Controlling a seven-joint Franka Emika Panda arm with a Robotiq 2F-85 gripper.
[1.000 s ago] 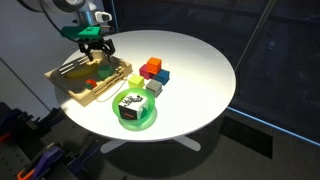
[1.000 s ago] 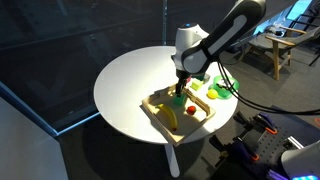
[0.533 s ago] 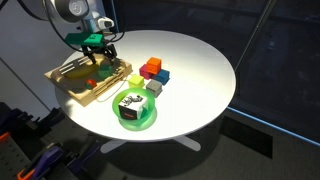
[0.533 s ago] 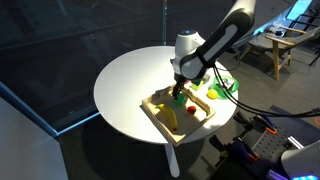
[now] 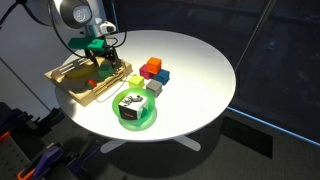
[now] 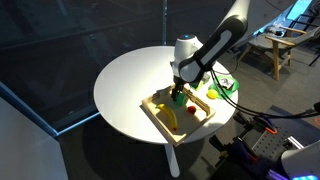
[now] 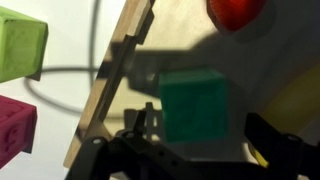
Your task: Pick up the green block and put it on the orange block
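Green block sits in the wooden tray, centre of wrist view; gripper is spread wide w/ one finger just left of the block and the other further off to its right, so the jaws straddle it; contact can't be told, nothing clamped. In both exterior views the gripper is low over the tray at the table's edge, block itself visible under it. Also in the tray: 1 red round item, upper right of wrist view; 1 yellow item. Outside the tray rim, wrist view: 1 pale yellow-green block upper left, 1 pink-red block lower left. In an exterior view, centre of frame: 1 orange block, touching 1 redder cube and 1 blue cube; 1 grey block just below; 1 green plate nearer the front edge; all on 1 round white table.
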